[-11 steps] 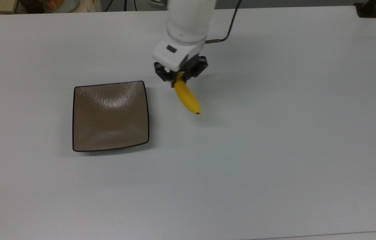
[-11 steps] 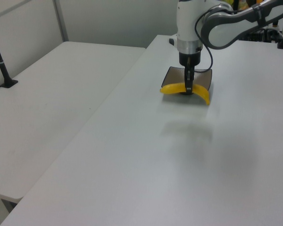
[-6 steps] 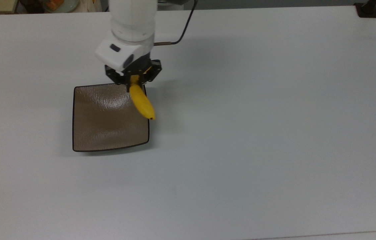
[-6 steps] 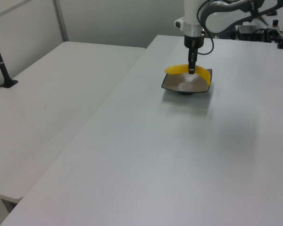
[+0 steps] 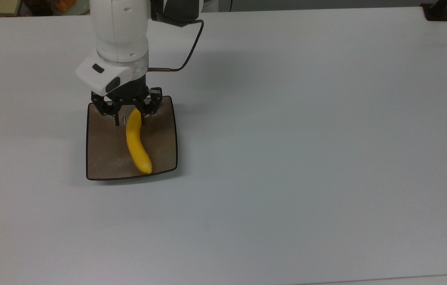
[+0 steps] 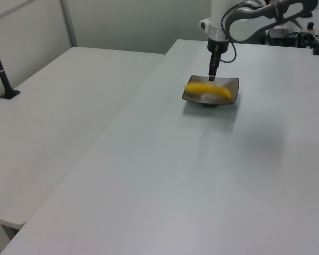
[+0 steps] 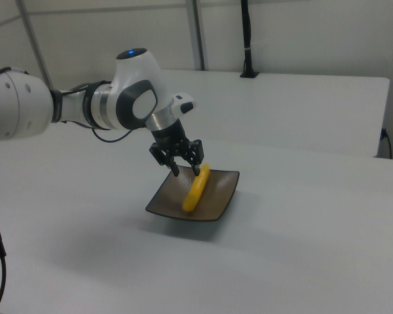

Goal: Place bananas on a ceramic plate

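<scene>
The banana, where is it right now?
In the top view the banana lies on the brown plate, toward the top view's right of the plate's middle, its upper end between the open gripper fingers.

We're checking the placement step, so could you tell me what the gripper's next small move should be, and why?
Probably a short straight lift clear of the plate. The gripper is open above the ceramic plate's far edge, and the banana lies inside the rim, free of the fingers, blurred in the left view as if dropping or settling. Rising first avoids nudging it.
</scene>
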Motion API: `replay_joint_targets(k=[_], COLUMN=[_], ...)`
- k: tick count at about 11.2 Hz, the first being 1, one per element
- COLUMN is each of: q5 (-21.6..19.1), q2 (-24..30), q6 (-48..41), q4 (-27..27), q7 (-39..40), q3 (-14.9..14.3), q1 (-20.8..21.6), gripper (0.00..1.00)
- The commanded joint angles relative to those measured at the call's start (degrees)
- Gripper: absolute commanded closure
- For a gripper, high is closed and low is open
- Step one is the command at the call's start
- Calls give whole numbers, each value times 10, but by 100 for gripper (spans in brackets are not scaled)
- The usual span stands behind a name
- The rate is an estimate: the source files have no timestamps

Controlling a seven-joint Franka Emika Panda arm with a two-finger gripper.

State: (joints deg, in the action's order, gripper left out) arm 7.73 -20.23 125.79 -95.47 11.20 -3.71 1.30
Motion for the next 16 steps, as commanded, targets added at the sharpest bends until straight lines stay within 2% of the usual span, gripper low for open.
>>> replay_joint_targets(k=[1, 4, 7, 9, 12, 14, 16], q5=[-2, -3, -7, -13, -19, -70, -87], q2=[2, 4, 12, 23, 62, 100, 132], q6=[17, 10, -2, -44, -137, -199, -222], q4=[-2, -1, 0, 1, 5, 1, -9], q7=[-4, -23, -75, -100, -129, -130, -130], q3=[-2, -2, 4, 9, 36, 44, 65], q1=[2, 3, 6, 9, 7, 8, 8], gripper=[0, 0, 0, 0, 0, 0, 0])
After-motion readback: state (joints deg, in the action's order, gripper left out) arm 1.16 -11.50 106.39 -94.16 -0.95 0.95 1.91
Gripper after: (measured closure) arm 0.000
